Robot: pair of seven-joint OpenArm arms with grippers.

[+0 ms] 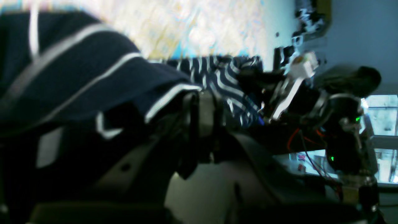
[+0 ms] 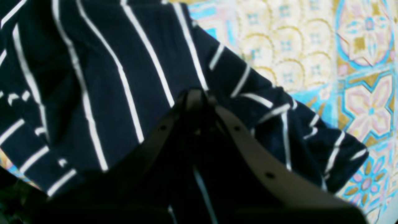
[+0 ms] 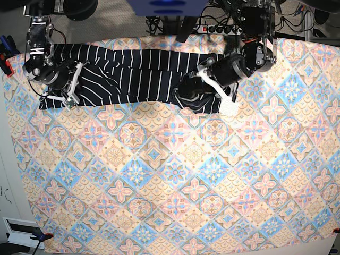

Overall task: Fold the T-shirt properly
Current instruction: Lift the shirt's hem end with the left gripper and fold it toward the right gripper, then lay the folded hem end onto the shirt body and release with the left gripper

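The dark navy T-shirt [image 3: 133, 74] with thin white stripes lies stretched along the far edge of the table. My left gripper [image 3: 186, 95] sits at the shirt's right end, where the cloth is bunched. In the left wrist view the fingers [image 1: 196, 102] are closed with striped fabric [image 1: 77, 81] draped over them. My right gripper [image 3: 73, 85] is at the shirt's left end. In the right wrist view its fingertips [image 2: 196, 95] meet on a fold of the shirt [image 2: 108, 77], with a sleeve [image 2: 311, 137] hanging to the right.
The pastel floral-tile tablecloth [image 3: 175, 175] covers the whole table. A power strip [image 3: 218, 29] and cables lie beyond the far edge. A red clamp [image 3: 6, 66] is at the left edge, and another clamp [image 3: 45, 236] is at the front left corner.
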